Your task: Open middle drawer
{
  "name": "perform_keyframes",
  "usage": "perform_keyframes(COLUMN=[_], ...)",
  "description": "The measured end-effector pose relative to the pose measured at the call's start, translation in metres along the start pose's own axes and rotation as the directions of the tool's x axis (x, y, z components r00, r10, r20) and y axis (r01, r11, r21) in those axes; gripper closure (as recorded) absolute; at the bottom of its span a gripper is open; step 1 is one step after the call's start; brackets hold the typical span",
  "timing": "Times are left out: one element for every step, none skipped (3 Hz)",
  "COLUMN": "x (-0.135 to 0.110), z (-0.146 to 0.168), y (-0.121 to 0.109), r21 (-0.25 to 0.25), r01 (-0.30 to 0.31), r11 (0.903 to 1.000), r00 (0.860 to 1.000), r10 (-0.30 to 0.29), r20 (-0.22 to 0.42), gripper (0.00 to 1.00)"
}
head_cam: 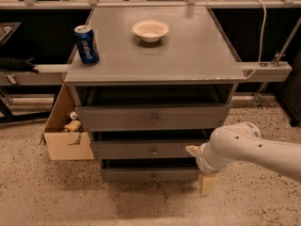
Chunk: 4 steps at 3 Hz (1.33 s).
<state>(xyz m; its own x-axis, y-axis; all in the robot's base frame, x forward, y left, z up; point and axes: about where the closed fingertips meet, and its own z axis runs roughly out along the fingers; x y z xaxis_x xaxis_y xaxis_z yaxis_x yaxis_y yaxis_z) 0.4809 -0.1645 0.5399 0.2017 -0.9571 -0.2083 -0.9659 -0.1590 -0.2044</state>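
Observation:
The grey cabinet [155, 55] has three drawers stacked in its front. The middle drawer [122, 150] has a mid-height flat front with a small round knob [154, 151] at its centre, and a dark gap into its inside shows above the front. The taller top drawer [117, 119] is above it and the slim bottom drawer [127, 175] below. My gripper [200, 167] hangs from the white arm [244, 147] at the right end of the middle and bottom drawer fronts. Its fingers are spread and empty: one fingertip [192, 150] is by the middle drawer's right end, and the other [207, 185] points at the floor.
A blue Pepsi can [86, 44] and a white bowl [150, 30] stand on the cabinet top. An open cardboard box [66, 140] with small items sits on the floor against the cabinet's left side. Dark shelving and rails run behind. The floor is speckled.

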Motion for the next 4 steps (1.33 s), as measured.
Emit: perform_keyframes(x=[0.007,0.024,0.023,0.034], z=[0.048,0.093,0.093,0.103], y=[-0.017,-0.048,-0.045,-0.059], r21=[-0.018,-0.036,-0.040,-0.009], r01=[-0.040,-0.131,-0.127,-0.127], r11=[0.9990,0.9907,0.9911,0.9918], r00=[0.999,0.987,0.988,0.988], r10=[0.040,0.134,0.130,0.128], r20=[0.026,0.084,0.082,0.084], gripper=[0.00,0.00,0.00,0.00])
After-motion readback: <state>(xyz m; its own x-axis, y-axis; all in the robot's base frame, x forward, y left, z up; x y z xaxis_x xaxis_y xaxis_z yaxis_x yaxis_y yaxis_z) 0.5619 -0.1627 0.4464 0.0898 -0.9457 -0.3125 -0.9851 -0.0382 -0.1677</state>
